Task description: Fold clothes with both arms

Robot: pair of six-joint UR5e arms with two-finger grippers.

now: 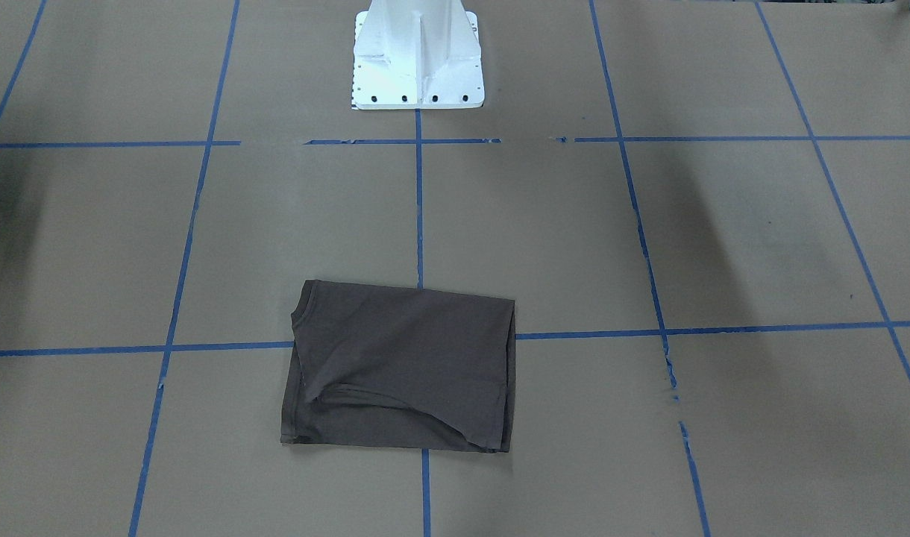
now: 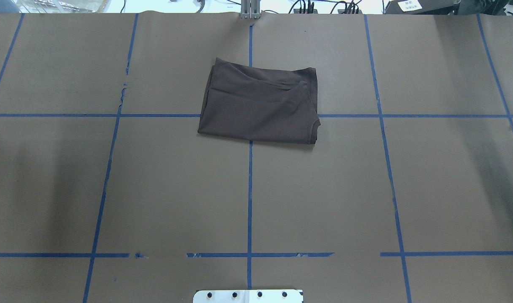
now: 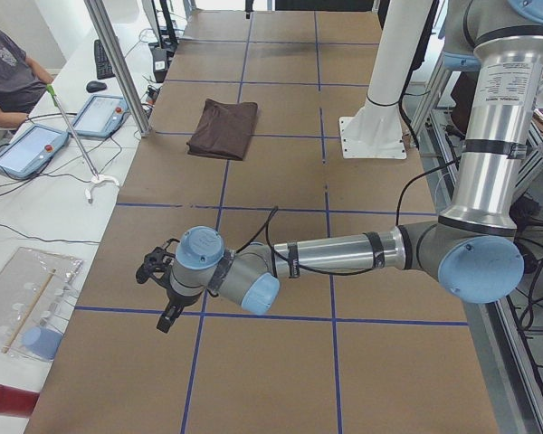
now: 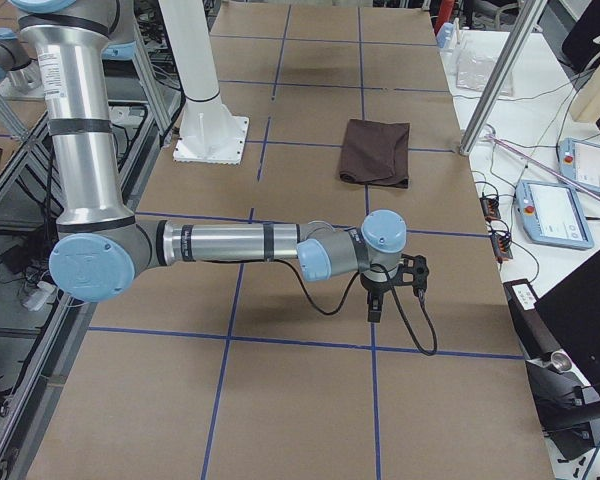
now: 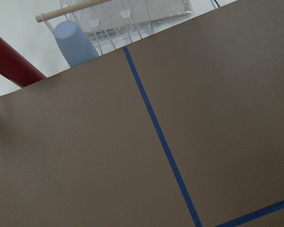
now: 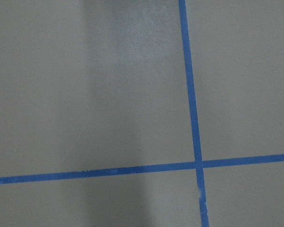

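Note:
The clothes are one dark brown T-shirt [image 1: 403, 365] folded into a flat rectangle, lying on the brown paper near the table's middle line on the far side from the base [image 2: 258, 103]. It also shows in the side views [image 3: 223, 128] [image 4: 376, 152]. Both arms stay well away from it, stretched low over the table's ends. My left gripper [image 3: 166, 318] points down near the left end. My right gripper [image 4: 374, 312] points down near the right end. Each shows in a side view, and both are open. The right wrist view holds only paper and blue tape.
The white pedestal base [image 1: 418, 56] stands at the robot's side of the table. A metal post [image 3: 118, 63] rises at the far edge. A seated person [image 3: 4, 72] and teach pendants [image 3: 32, 149] are beyond it. A blue cup [image 5: 75, 42] and a red tube [image 5: 9, 61] lie past the left end.

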